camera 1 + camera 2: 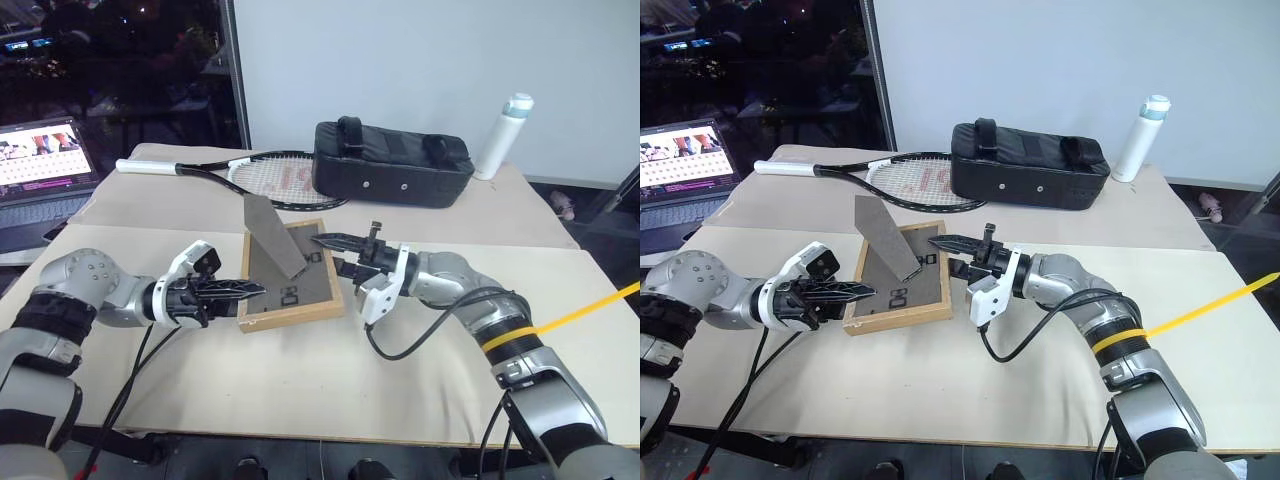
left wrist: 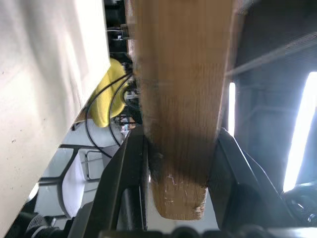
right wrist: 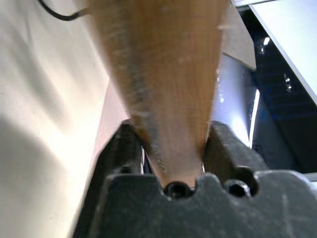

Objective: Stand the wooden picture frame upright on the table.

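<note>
You've got the wooden picture frame (image 1: pixel 295 282) back-up just over the table (image 1: pixel 330 380), stand folded out, left gripper (image 1: pixel 240 291) and right gripper (image 1: pixel 335 252) each clamped on an edge; next, tip it upright onto stand and lower edge.

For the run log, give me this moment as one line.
left claw: shut on light-wood picture frame | right claw: shut on frame's far edge | frame: back up, stand out, above beige table

Wooden picture frame (image 1: pixel 291 275) front hidden
</note>
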